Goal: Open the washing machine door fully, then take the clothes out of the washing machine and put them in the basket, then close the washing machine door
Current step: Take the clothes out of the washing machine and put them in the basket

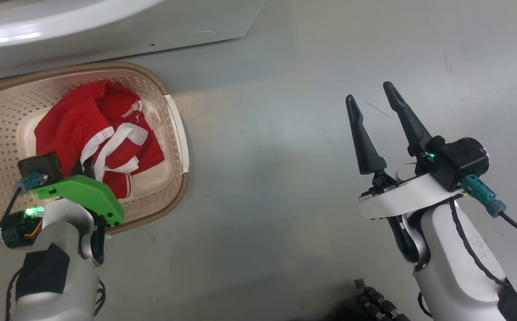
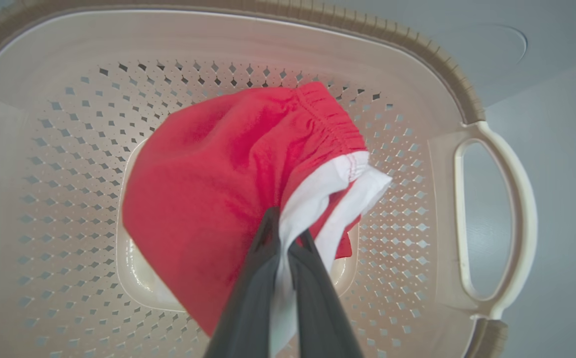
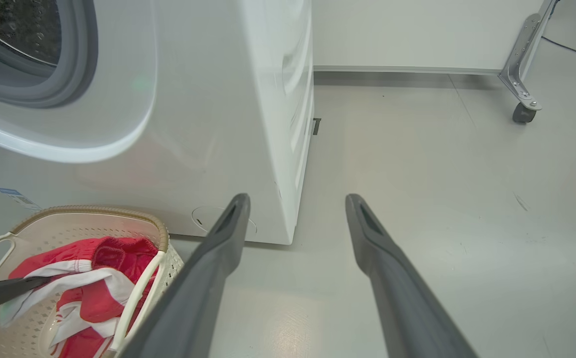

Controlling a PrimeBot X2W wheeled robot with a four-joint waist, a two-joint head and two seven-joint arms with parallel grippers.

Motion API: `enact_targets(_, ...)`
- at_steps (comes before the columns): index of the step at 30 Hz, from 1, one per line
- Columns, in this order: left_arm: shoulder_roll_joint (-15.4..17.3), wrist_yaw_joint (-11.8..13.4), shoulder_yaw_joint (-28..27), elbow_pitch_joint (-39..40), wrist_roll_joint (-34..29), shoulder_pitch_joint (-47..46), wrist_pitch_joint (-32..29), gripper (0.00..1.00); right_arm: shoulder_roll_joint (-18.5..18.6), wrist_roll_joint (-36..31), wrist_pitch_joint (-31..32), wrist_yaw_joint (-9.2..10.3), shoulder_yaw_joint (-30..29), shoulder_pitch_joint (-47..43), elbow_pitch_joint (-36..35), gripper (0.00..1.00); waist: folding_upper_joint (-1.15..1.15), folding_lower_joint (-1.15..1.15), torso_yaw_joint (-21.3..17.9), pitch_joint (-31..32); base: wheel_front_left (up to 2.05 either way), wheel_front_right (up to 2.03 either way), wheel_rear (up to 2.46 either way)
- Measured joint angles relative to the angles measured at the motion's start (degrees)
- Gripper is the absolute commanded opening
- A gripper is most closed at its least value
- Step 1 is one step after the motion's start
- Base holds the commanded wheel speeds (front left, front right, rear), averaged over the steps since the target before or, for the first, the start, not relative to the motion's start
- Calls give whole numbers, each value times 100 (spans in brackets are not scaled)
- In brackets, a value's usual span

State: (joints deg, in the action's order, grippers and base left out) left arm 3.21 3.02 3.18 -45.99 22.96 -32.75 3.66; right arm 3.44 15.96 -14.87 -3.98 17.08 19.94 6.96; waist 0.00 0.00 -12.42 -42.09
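The cream basket [image 1: 151, 78] stands on the floor below the washing machine [image 1: 106, 40]. Red and white clothes [image 1: 71, 125] lie inside it. My left gripper [image 2: 288, 233] reaches down into the basket [image 2: 417, 44], shut on a white strip of the clothes [image 2: 208, 179]. My right gripper [image 1: 369, 91] hovers open over bare floor to the right, holding nothing. In the right wrist view, the right gripper [image 3: 297, 199] points past the washing machine [image 3: 193, 124], whose grey ring [image 3: 44, 94] and drum [image 3: 14, 25] are uncovered. The washing machine door is out of view.
A wheeled metal leg [image 3: 521, 94] and a black cable [image 3: 571, 47] are far off on the grey floor by a white wall panel [image 3: 417, 35]. A dark ridged part of my base [image 1: 374, 298] lies at the bottom edge.
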Motion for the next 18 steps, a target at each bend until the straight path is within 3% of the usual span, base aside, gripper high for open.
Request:
enact_targets(1, -4, -35, 4, -54, 1, -23, 2, 14, 0, 0, 1, 0, -12, 0, 23, 100, 0, 0, 6, 20, 0, 0, 0)
enact_targets(2, -10, -58, 11, -118, 8, -41, 21, 40, 0, 0, 1, 0, -19, 0, 40, 100, 0, 0, 13, 44, 0, 0, 0)
enact_targets(3, -14, -82, 8, -160, 24, -44, 77, 88, -1, 0, 0, 0, -25, 0, 55, 100, 0, 0, 22, 70, 0, 0, 0)
enact_targets(4, -15, -88, 9, -198, 34, -45, 104, 100, -1, 0, 0, -1, -29, 0, 68, 100, 0, 0, 32, 98, 0, 0, 0)
enact_targets(18, -42, -292, 51, -541, 52, -39, 873, 100, -9, 0, 0, -48, -126, -18, 334, 100, 0, 0, 228, 720, 0, 0, 0)
